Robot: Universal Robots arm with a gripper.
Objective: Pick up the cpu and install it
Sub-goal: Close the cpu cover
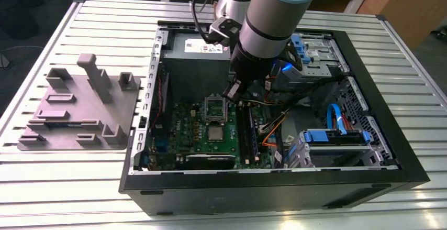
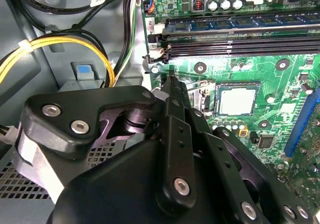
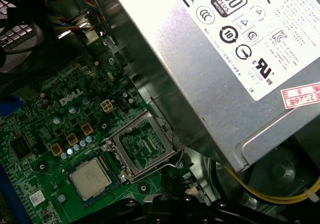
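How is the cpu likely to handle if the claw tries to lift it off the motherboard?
The cpu is a small flat square with a smooth metal top, so it is probably stiff, light and somewhat slippery. It lies low in its socket on the motherboard, so its edges likely offer little grip. It looks unlikely to roll or tip.

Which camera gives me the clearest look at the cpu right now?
The first wrist view: the cpu lies unobstructed in its socket beside the raised load frame. The second wrist view shows the cpu fully too, beyond the pincer's black links. In the exterior view the cpu is a tiny square on the motherboard.
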